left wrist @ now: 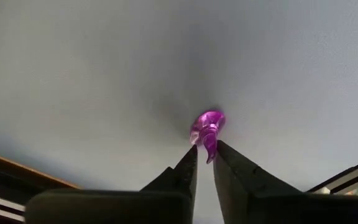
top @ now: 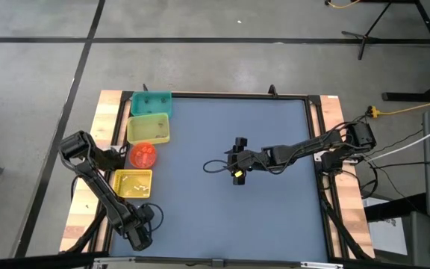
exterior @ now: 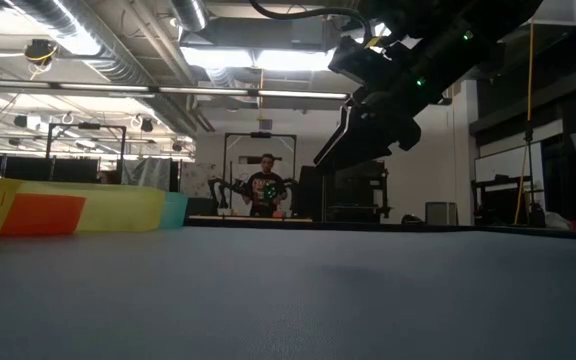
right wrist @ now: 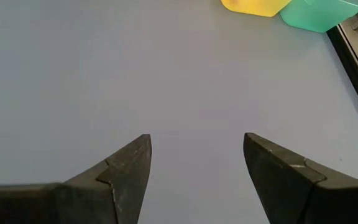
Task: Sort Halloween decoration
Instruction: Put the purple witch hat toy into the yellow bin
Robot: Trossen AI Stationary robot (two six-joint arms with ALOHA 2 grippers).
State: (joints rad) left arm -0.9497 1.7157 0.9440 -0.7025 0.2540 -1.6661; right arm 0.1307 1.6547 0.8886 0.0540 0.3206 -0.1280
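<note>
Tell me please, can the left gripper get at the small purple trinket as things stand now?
Probably yes. In the left wrist view the left gripper has its fingertips on either side of the purple trinket's lower end, nearly shut on it. Only bare blue table lies around it, nothing in the way.

Four bins are being lined along the surface's (top: 222, 209) left edge: a teal bin (top: 151, 103), a yellow bin (top: 148, 128), a red bin (top: 142, 154), another yellow bin (top: 133, 184). A person (exterior: 265, 187) is being seen beyond.
</note>
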